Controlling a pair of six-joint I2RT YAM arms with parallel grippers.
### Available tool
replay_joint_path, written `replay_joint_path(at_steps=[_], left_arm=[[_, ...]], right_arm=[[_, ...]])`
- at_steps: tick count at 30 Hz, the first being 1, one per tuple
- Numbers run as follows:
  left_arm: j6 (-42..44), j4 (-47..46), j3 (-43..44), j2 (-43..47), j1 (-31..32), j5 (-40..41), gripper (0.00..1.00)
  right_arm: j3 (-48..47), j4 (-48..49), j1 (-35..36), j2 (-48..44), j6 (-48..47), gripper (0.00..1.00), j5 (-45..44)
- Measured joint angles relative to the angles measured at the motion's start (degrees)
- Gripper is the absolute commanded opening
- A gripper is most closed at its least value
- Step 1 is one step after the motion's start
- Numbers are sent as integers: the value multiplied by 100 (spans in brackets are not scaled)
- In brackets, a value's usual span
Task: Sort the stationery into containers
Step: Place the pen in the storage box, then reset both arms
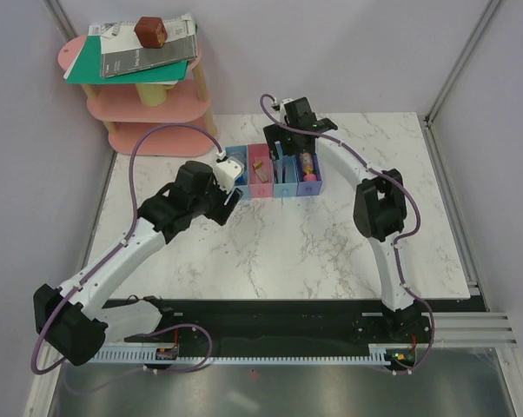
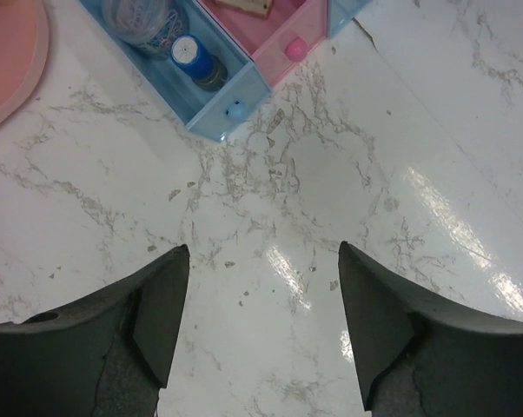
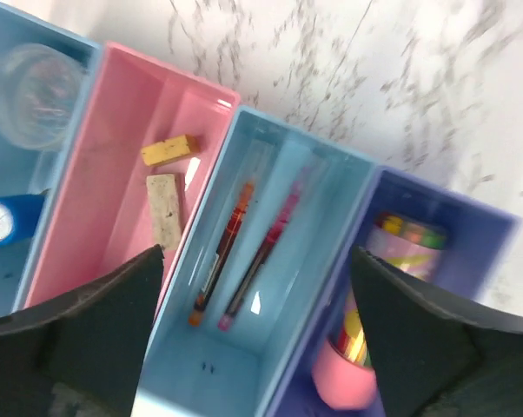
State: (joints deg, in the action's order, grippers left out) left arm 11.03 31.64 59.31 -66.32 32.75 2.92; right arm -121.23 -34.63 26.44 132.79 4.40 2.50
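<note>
On the marbled worktop (image 1: 287, 252), four joined bins (image 1: 274, 174) stand in a row toward the far side. From left to right they are light blue, pink, blue and purple-blue. A pink-yellow tube (image 1: 307, 165) shows in the purple-blue one. The right hand (image 1: 283, 143) hangs over the middle of the row, and the left hand (image 1: 228, 184) sits just beside its near left end. In the far left corner a pink tiered shelf (image 1: 148, 113) carries a green book (image 1: 101, 65) and a grey book (image 1: 153, 52), with a brown cube (image 1: 149, 31) on top.
</note>
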Motion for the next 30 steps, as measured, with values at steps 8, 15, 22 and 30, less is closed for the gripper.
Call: replay_joint_path(at_steps=[8, 15, 22, 30], left_arm=[[39, 9, 420, 190, -55, 44, 89], [-122, 114, 680, 813, -122, -2, 96], [-385, 621, 680, 1515, -289, -11, 100], [-518, 957, 734, 1825, -374, -46, 100]], right_arm=[[72, -433, -42, -1652, -466, 98, 55], [584, -1294, -42, -3814, -925, 98, -190], [2179, -1947, -42, -5925, -1272, 98, -345], [2870, -2332, -42, -6669, -1421, 98, -345]])
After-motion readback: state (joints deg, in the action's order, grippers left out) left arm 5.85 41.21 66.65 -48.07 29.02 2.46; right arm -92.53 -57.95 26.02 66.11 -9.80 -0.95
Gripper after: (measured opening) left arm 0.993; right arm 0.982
